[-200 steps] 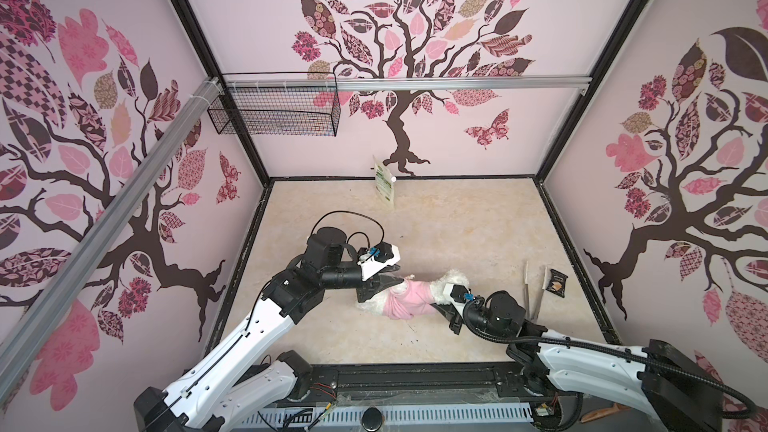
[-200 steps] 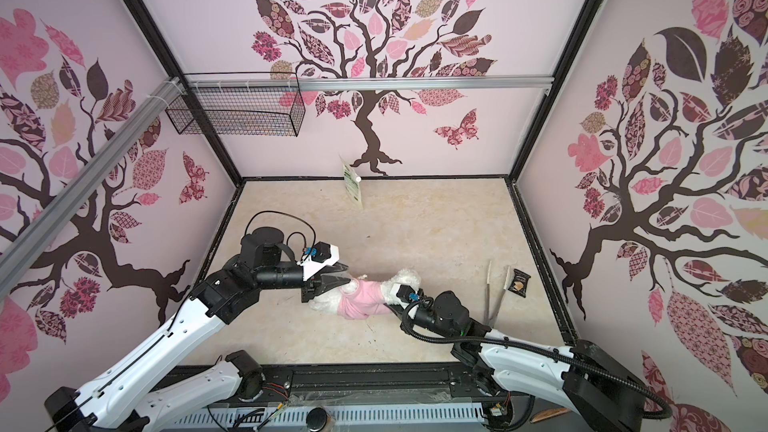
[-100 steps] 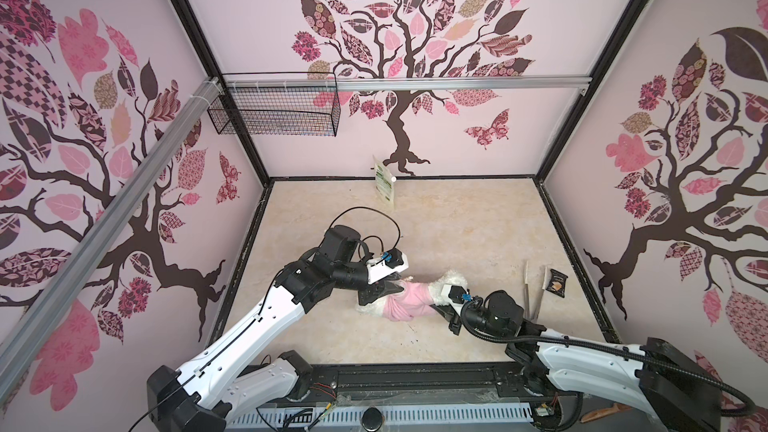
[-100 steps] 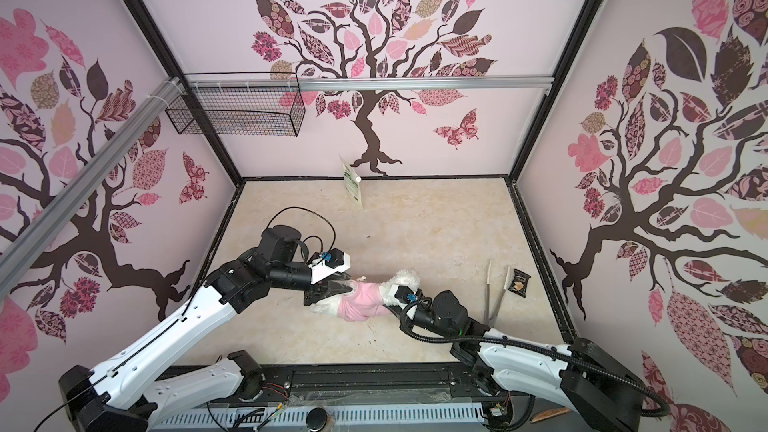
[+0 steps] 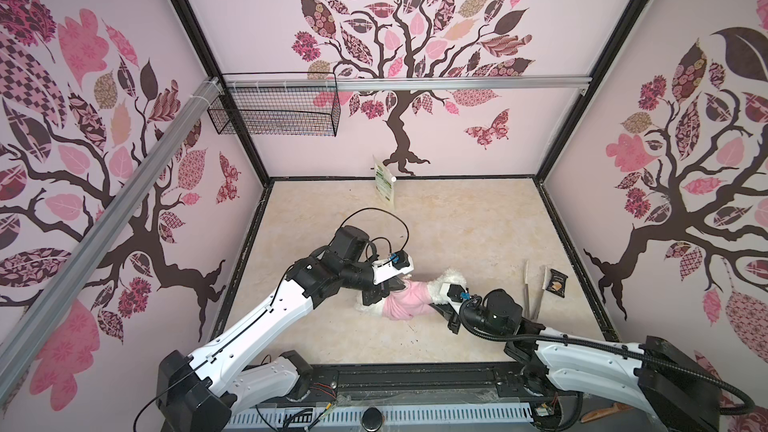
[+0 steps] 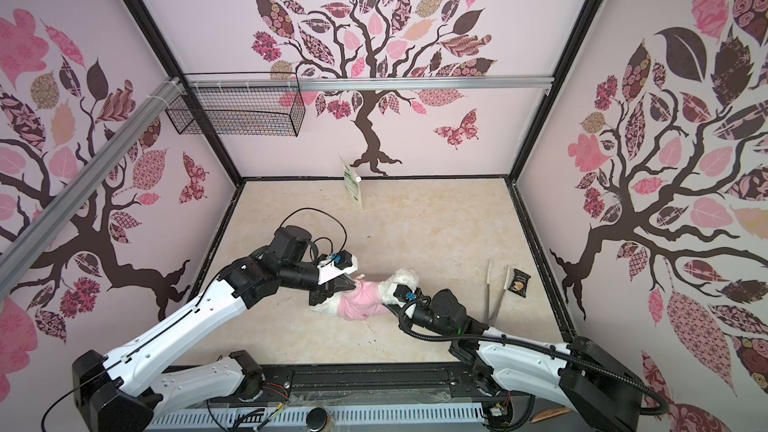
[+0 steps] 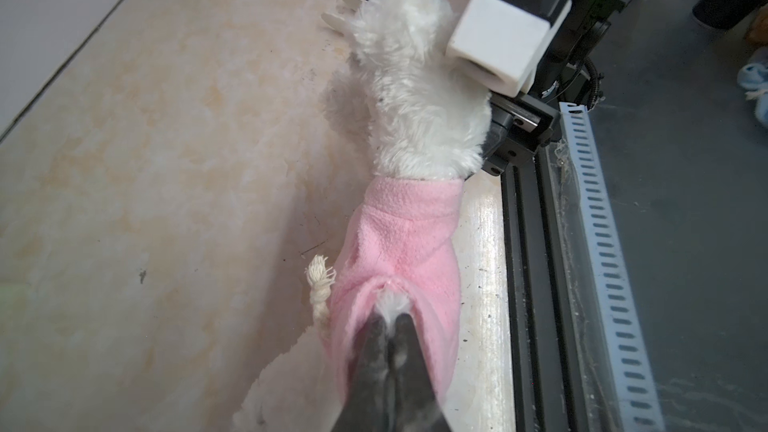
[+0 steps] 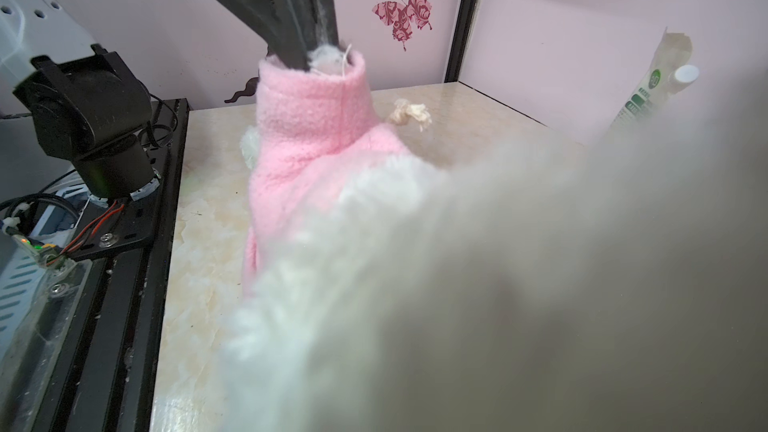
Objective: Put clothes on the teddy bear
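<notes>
On the marbled counter (image 5: 457,218), left hand (image 7: 388,326) pinches teddy bear (image 7: 411,89) fur through the pink top (image 7: 403,238) opening, right hand (image 5: 441,306) seemingly clamps its body; next, pull the limb through.

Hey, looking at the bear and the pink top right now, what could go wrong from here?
1. The left end effector pinches only a small tuft of the teddy bear poking from the sleeve of the pink top; a pull may slip off the fur.
2. The right end effector sits at the bear's other end, so opposing pulls could stretch the fabric.
3. Both work near the table's front edge; the bear might slide off.
</notes>
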Action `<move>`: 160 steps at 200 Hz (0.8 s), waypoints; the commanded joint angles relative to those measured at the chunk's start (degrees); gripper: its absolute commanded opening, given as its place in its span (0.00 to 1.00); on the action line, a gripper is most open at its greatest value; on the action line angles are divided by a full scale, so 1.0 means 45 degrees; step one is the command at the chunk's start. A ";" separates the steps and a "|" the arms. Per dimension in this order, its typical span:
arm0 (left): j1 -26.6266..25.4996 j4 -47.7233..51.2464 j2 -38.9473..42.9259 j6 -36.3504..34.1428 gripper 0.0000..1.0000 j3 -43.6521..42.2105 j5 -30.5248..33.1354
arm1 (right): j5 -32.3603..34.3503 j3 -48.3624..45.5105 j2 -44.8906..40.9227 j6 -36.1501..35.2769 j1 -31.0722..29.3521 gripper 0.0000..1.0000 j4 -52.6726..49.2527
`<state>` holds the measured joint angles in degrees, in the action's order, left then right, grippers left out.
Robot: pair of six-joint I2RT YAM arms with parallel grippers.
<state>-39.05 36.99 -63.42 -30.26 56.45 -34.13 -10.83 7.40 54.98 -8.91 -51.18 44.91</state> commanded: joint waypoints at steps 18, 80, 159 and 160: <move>0.1253 -0.6125 0.2029 0.5896 0.00 -0.1517 -0.2914 | 0.1955 -0.0324 -0.0946 0.0783 0.0083 0.07 0.0812; 0.2546 -1.1731 0.3063 1.2273 0.00 -0.3612 -0.1760 | 0.2913 -0.0863 -0.1687 0.1895 0.0220 0.05 0.0968; -0.0088 -0.3230 0.2767 0.3694 0.29 -0.1408 0.0723 | 0.0162 -0.0023 -0.0690 0.0922 0.0201 0.06 0.0789; -0.0080 -0.3226 0.2746 0.3686 0.30 -0.1390 0.0716 | 0.0132 -0.0013 -0.0673 0.0914 0.0191 0.06 0.0796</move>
<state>-38.96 15.66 -50.83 -4.51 45.60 -34.85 -6.02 5.56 50.70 -3.46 -50.48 47.00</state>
